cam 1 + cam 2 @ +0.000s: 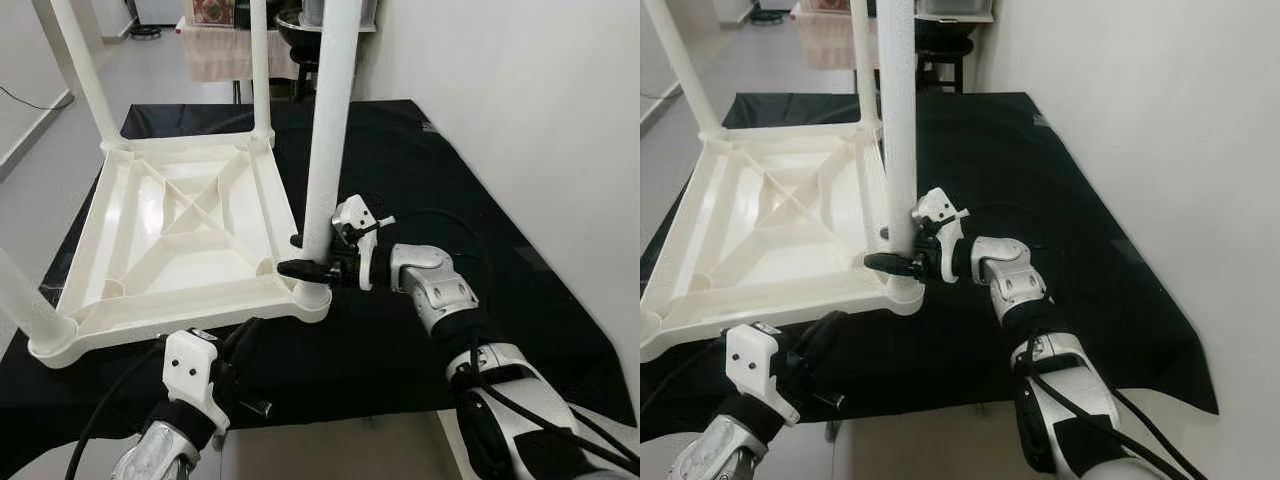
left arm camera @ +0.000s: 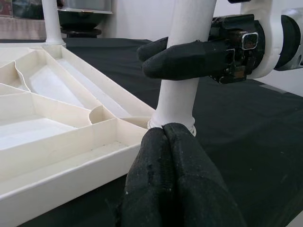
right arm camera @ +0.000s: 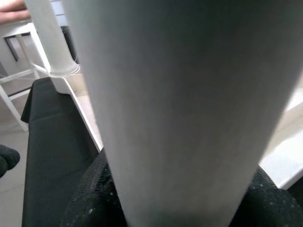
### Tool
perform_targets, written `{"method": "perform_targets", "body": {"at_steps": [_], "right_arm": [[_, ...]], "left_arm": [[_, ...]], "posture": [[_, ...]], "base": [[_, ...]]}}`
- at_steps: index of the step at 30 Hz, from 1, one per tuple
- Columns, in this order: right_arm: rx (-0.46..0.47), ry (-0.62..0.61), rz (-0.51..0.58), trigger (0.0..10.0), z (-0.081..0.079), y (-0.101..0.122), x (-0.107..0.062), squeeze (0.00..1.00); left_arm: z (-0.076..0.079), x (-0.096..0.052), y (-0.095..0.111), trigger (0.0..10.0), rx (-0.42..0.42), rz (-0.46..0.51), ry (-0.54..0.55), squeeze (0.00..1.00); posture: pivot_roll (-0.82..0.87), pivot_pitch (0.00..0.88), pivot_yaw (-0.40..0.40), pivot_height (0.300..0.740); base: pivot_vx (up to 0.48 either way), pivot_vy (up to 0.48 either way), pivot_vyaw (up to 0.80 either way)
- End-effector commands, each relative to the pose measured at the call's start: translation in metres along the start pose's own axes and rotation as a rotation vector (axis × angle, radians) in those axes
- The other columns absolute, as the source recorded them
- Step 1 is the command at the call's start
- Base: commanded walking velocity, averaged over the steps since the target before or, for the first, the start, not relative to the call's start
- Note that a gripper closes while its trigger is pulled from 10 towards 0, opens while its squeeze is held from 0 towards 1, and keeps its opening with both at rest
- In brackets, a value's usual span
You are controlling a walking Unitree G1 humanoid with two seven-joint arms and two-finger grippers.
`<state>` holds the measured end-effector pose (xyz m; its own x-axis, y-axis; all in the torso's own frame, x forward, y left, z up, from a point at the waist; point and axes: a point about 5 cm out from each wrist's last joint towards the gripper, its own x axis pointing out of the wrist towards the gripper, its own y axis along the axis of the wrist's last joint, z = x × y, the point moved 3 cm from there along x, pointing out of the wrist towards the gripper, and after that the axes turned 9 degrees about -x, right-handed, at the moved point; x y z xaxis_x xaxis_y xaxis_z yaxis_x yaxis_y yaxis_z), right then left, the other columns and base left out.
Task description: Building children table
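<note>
White leg (image 1: pixel 330 130) between right gripper (image 1: pixel 300 255) jaws

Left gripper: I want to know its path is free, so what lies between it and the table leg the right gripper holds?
Nothing: the left wrist view shows the left gripper right before the table leg, above black cloth.

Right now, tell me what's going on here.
The robot is putting together a white children's table, which lies upside down on a black cloth. Its right hand is shut around the near-right leg just above the corner socket, holding it upright. Its left hand, fingers together, sits low in front of that same corner, just short of the table's edge. Other legs already stand in other corners.
</note>
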<state>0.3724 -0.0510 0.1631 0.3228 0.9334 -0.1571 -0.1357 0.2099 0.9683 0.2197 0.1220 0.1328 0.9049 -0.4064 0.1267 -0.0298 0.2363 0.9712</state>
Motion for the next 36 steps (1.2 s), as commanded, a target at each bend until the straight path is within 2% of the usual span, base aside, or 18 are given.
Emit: {"method": "perform_targets", "body": {"at_steps": [1, 6, 8, 10, 11, 12, 13, 17, 18, 19, 23, 29, 30, 32, 33, 35, 36], "right_arm": [[0.010, 0.078, -0.030, 0.0, -0.010, -0.008, 0.005, 0.00], [0.000, 0.109, -0.021, 0.0, -0.016, -0.014, -0.002, 0.00], [-0.023, 0.036, -0.076, 0.0, -0.014, -0.025, -0.009, 0.00], [-0.009, -0.094, -0.112, 0.0, -0.012, -0.032, -0.014, 0.00], [-0.009, -0.094, -0.112, 0.0, -0.012, -0.032, -0.014, 0.00], [0.053, -0.287, -0.146, 0.0, -0.004, -0.038, -0.015, 0.00], [0.142, -0.575, -0.176, 0.0, -0.007, -0.046, -0.021, 0.00], [0.142, -0.575, -0.176, 0.0, -0.007, -0.046, -0.021, 0.00], [0.200, -0.712, -0.194, 0.0, -0.021, -0.051, -0.025, 0.00], [0.202, -0.793, -0.208, 0.0, -0.029, -0.051, -0.028, 0.00], [0.135, -0.766, -0.224, 0.0, -0.035, -0.050, -0.017, 0.00], [0.151, -0.753, -0.221, 0.0, -0.034, -0.048, -0.011, 0.00], [0.151, -0.747, -0.212, 10.0, -0.029, -0.046, -0.011, 0.00], [0.155, -0.759, -0.214, 10.0, -0.026, -0.043, -0.012, 0.00], [0.154, -0.727, -0.168, 10.0, -0.020, -0.035, -0.012, 1.00], [0.125, -0.621, -0.069, 10.0, -0.009, -0.017, -0.013, 1.00], [0.125, -0.621, -0.069, 10.0, -0.009, -0.017, -0.013, 1.00]], "left_arm": [[0.001, -0.002, -0.002, 10.0, -0.004, -0.012, 0.001, 0.00], [0.001, -0.002, -0.002, 10.0, -0.008, -0.012, -0.001, 0.00], [0.001, -0.003, -0.001, 10.0, -0.009, -0.012, -0.002, 0.00], [0.000, -0.004, -0.001, 10.0, -0.009, -0.012, -0.002, 0.00], [0.000, -0.004, -0.001, 10.0, -0.009, -0.012, -0.002, 0.00], [0.000, -0.005, 0.000, 10.0, -0.009, -0.012, -0.001, 0.00], [-0.001, -0.006, 0.001, 10.0, -0.008, -0.012, 0.000, 0.00], [-0.001, -0.006, 0.001, 10.0, -0.008, -0.012, 0.000, 0.00], [-0.003, -0.006, 0.002, 10.0, -0.009, -0.012, 0.000, 0.00], [-0.004, -0.006, 0.002, 10.0, -0.011, -0.014, -0.002, 0.00], [-0.005, -0.004, 0.001, 10.0, -0.013, -0.019, -0.012, 0.00], [-0.006, -0.003, 0.002, 10.0, -0.004, -0.012, 0.000, 0.00], [-0.006, -0.003, 0.002, 10.0, -0.003, -0.012, -0.001, 0.00], [-0.006, -0.003, 0.002, 10.0, -0.004, -0.012, -0.002, 0.00], [-0.005, -0.003, 0.002, 10.0, -0.007, -0.013, -0.005, 0.00], [-0.004, -0.002, 0.001, 10.0, -0.011, -0.014, -0.010, 0.00], [-0.004, -0.002, 0.001, 10.0, -0.011, -0.014, -0.010, 0.00]], "posture": [[0.18, 0.029, -0.091, 0.740], [0.17, 0.031, -0.082, 0.740], [0.16, 0.038, -0.079, 0.740], [0.15, 0.041, -0.080, 0.740], [0.15, 0.041, -0.080, 0.740], [0.15, 0.043, -0.080, 0.740], [0.14, 0.056, -0.074, 0.740], [0.14, 0.056, -0.074, 0.740], [0.13, 0.065, -0.061, 0.740], [0.12, 0.047, -0.044, 0.740], [0.14, 0.040, -0.060, 0.740], [0.14, 0.038, -0.065, 0.740], [0.14, 0.038, -0.065, 0.740], [0.14, 0.038, -0.065, 0.740], [0.12, 0.033, -0.061, 0.740], [0.12, 0.029, -0.065, 0.740], [0.12, 0.029, -0.065, 0.740]], "base": [[0.000, 0.000, 0.00], [0.000, 0.000, 0.00], [0.000, 0.000, 0.00], [0.000, 0.000, 0.00], [0.000, 0.000, 0.00], [0.000, 0.000, 0.00], [0.000, 0.000, 0.00], [0.000, 0.000, 0.00], [0.000, 0.000, 0.00], [0.000, 0.000, 0.00], [0.000, 0.000, 0.00], [0.000, 0.000, 0.00], [0.000, 0.000, 0.00], [0.000, 0.000, 0.00], [0.000, 0.000, 0.00], [0.000, 0.000, 0.00], [0.000, 0.000, 0.00]]}}
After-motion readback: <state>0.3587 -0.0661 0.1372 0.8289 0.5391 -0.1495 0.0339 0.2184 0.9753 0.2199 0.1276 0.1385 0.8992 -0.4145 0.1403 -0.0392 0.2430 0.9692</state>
